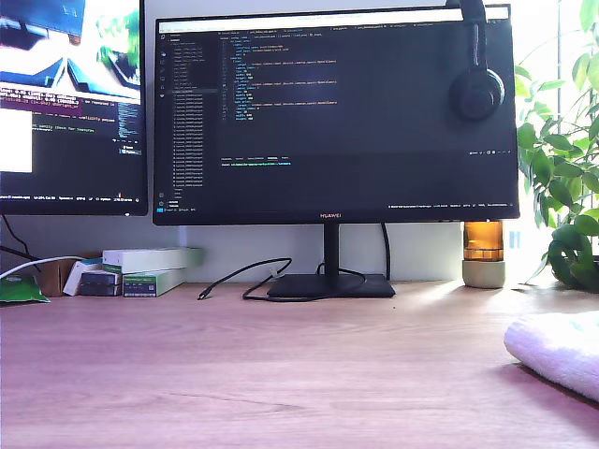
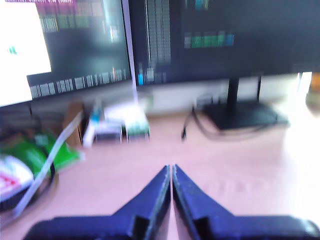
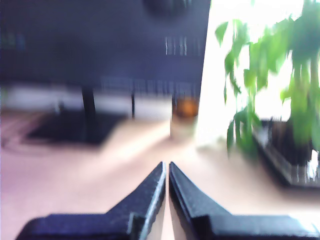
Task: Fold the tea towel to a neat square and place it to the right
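Two tools, first (image 2: 171,172) and second (image 3: 166,169), both pressed together on nothing above bare tabletop (image 1: 281,374); tea towel (image 1: 559,351) bundled at lower right of exterior view, apparently placed; best kept clear, raised, no dragging across cloth.

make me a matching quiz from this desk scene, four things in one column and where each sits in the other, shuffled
Things:
1. fluffy white terry-cloth tea towel
2. black over-ear headphones
3. amber glass jar on a pale base
4. stacked white and green cardboard boxes

Places:
A. hanging on the dark monitor's top corner
B. lying on the wooden desk at the exterior view's right edge
C. under the second monitor, towards the exterior view's left
D. standing beside the leafy green plant

Pairs: 1-B, 2-A, 3-D, 4-C
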